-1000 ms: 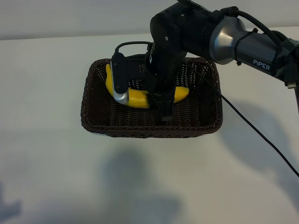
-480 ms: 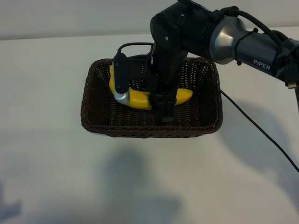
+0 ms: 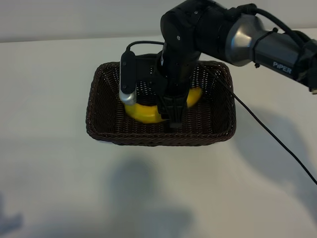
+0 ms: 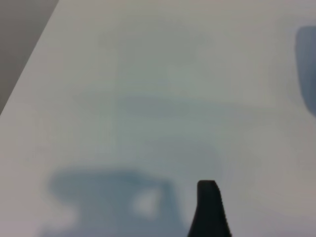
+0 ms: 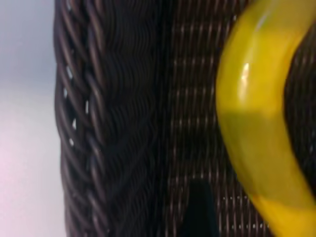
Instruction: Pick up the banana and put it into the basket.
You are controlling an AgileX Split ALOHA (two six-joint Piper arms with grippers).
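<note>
The left tool (image 4: 208,207) is out of the exterior view; its wrist view shows one dark fingertip above the pale bare surface (image 4: 148,98) and its fingers stand apart with nothing between them.

Toward the middle of the exterior view, the basket (image 3: 101,126) sits on the white surface (image 3: 49,173). The banana (image 3: 143,113) lies inside it on the woven floor, curved, its ends reaching up on either side of the arm.

The right tool (image 3: 173,119) reaches down into the basket from the right arm (image 3: 257,42), which comes in from the right edge. One finger (image 3: 173,116) is seen just in front of the banana; the tool is open, not clamped on the fruit. In the right wrist view the banana (image 5: 256,133) lies beside the basket's braided wall (image 5: 98,123).
</note>
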